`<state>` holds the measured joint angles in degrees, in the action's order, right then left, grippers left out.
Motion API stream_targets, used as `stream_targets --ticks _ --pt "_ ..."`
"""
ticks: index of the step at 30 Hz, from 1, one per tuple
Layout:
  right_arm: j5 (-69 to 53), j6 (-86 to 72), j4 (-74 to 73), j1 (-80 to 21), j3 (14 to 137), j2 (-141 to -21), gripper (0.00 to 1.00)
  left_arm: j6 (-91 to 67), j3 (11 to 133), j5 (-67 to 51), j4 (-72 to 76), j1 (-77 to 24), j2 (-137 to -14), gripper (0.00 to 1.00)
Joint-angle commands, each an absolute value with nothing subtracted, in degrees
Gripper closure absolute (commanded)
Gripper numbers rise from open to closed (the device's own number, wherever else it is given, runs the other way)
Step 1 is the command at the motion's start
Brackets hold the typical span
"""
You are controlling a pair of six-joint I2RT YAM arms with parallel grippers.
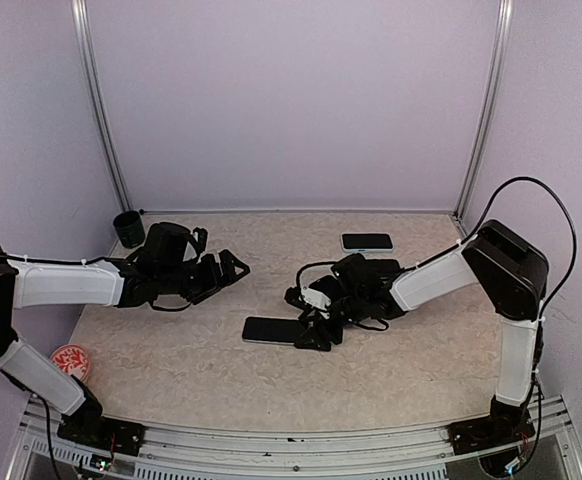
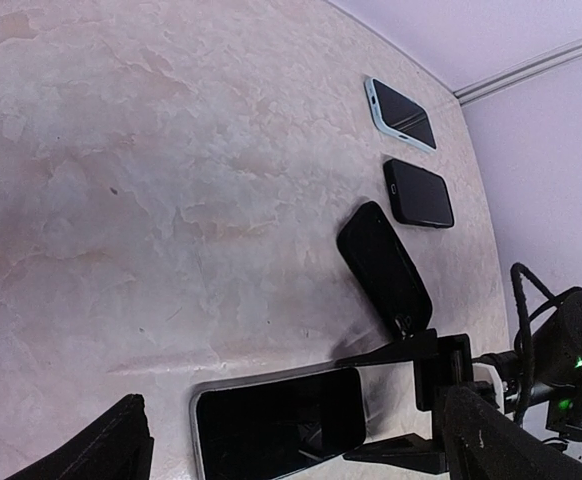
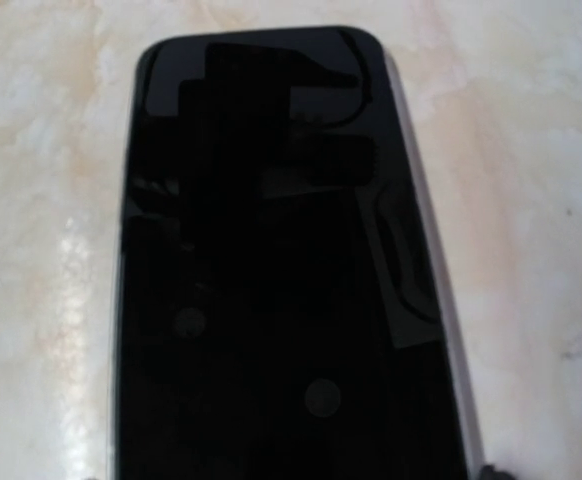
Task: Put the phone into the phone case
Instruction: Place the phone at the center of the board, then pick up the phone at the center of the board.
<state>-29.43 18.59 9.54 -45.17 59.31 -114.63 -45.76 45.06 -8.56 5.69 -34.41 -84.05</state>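
Phone lies flat, screen up, at mid-table. The right gripper straddles its end; I can't tell whether it bites. Left gripper hangs spread, empty. Best lifted level, corners squared to the dark case just beyond, seemingly empty. Farthest, a pale case looks filled.

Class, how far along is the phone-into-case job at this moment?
Done: nothing seated; the phone lies bare on the table. In hand: the right gripper flanks its end; grip unclear. To do: fit it into the black case. The left gripper hangs open, empty.
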Motion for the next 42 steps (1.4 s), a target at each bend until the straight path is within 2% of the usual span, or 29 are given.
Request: stream_targets --ticks 1,11,16,20,25,34,42 --pt "-29.22 20.32 4.16 -46.44 62.75 -117.18 0.24 -44.42 45.85 -7.81 5.36 -33.84 -82.88 0.01" --pt "-28.47 21.19 2.36 -47.87 66.82 -120.61 0.06 -44.39 46.47 -7.40 4.43 -33.84 -82.29 0.01" --pt "-28.48 21.53 1.67 -47.99 68.46 -121.77 0.05 -44.28 46.56 -7.10 4.07 -33.75 -81.93 0.01" --pt "-28.87 21.71 0.72 -48.07 69.30 -123.00 0.10 -44.24 46.49 -6.96 3.96 -33.67 -81.74 0.01" --pt "-29.88 21.70 0.44 -48.09 68.97 -123.47 0.23 -44.20 46.08 -6.82 3.96 -33.58 -81.65 0.01" --pt "-29.63 22.46 0.35 -48.17 68.07 -123.37 0.36 -44.11 45.74 -6.76 4.17 -33.22 -81.68 0.01" --pt "-28.21 20.80 9.75 -48.21 63.09 -115.24 0.46 -44.09 44.86 -7.49 4.87 -33.22 -82.59 0.01"
